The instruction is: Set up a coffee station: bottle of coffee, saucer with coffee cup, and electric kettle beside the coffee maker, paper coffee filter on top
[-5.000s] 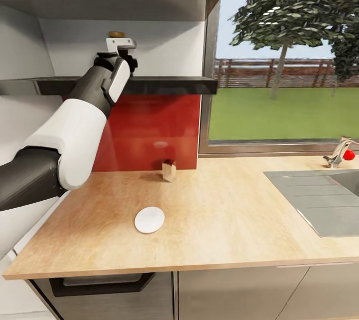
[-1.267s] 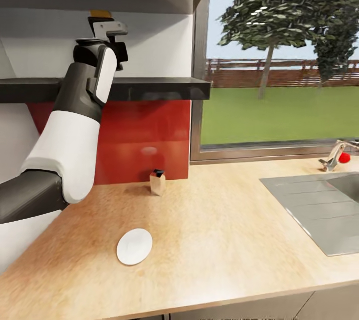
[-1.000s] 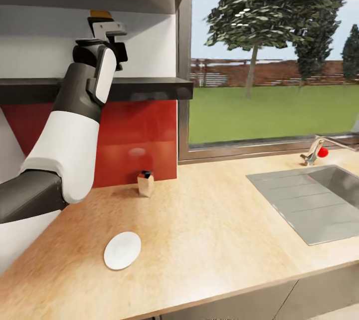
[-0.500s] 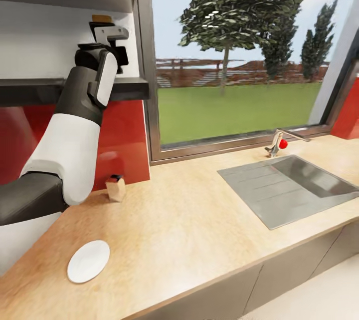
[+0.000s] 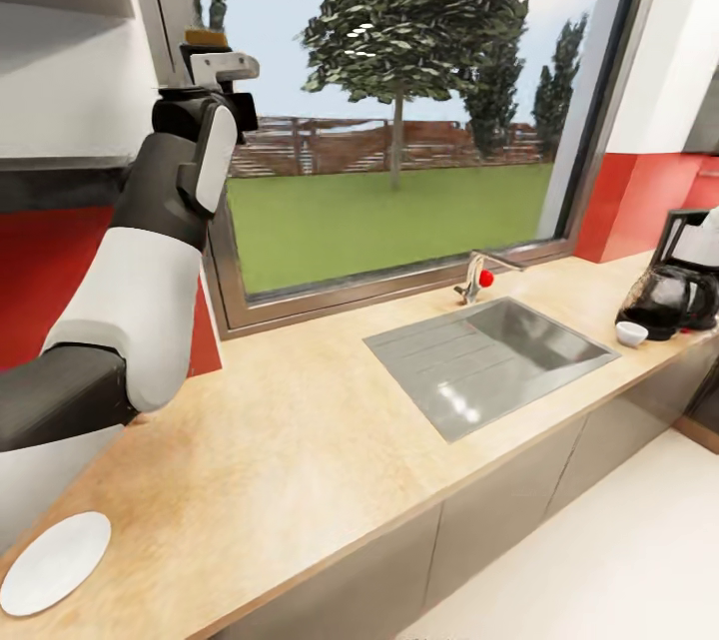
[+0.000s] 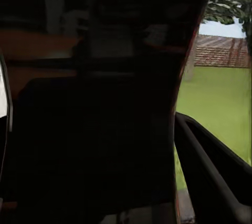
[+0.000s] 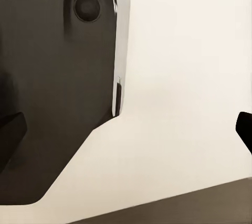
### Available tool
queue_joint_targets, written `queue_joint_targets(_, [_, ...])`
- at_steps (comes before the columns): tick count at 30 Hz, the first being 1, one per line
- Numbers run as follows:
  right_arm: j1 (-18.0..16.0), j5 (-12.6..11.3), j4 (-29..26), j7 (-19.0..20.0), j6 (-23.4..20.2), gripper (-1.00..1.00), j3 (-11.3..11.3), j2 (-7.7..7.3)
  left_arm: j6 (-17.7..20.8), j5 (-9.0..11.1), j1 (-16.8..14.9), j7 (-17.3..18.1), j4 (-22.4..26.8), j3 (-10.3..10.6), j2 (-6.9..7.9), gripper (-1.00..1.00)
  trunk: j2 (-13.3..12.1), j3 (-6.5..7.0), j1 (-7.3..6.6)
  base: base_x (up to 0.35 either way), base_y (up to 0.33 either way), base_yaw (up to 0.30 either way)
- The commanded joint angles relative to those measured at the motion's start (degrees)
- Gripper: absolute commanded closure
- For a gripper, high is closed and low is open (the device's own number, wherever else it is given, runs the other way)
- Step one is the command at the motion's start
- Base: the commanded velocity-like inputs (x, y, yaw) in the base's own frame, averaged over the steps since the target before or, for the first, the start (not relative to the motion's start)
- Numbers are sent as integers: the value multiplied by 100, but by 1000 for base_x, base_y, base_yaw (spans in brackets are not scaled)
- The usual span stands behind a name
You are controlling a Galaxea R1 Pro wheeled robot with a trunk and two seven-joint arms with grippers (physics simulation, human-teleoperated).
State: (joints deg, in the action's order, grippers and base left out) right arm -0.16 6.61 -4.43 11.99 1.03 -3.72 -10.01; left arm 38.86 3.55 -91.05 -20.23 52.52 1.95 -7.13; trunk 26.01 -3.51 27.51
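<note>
My left gripper (image 5: 221, 71) is raised in front of the window frame, shut on the bottle of coffee (image 5: 205, 37), whose golden lid peeks above the fingers. In the left wrist view the dark bottle (image 6: 126, 119) sits between the fingers (image 6: 210, 171). The white saucer (image 5: 55, 560) lies at the counter's near left corner. At the far right stands the black coffee maker (image 5: 671, 296) with its dark carafe, and a small white coffee cup (image 5: 631, 332) sits just in front of it. My right gripper (image 7: 126, 129) is open, its fingertips wide apart beside the robot's body.
A steel sink (image 5: 489, 360) with a drainboard is set into the wooden countertop (image 5: 300, 430), with a red-knobbed faucet (image 5: 479, 276) behind it. A large window runs along the back. A white shape (image 5: 709, 236) at the right edge is cut off.
The camera has swung right: the small box has slid out of view, while the coffee maker and cup have come in. My left arm keeps its raised pose with the bottle.
</note>
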Motion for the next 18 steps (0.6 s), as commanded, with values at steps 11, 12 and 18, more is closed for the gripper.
queue_joint_targets(11, [-1, 51, -6, 23, 19, -100, -41, 8, -33, 31, 455, -32, 9, 238, -24, 100, 12, -12, 3, 0, -274, -243])
queue_joint_targets(12, [-1, 51, -6, 23, 19, -100, -41, 8, -62, 31, 577, -30, 11, 318, -62, 100, 12, -12, 3, 0, -274, -189])
queue_joint_targets(18, [-2, 54, -3, 23, 20, -100, -41, 9, -477, 39, 1248, -19, 31, 533, -228, 100, 12, -12, 3, -50, -203, -41])
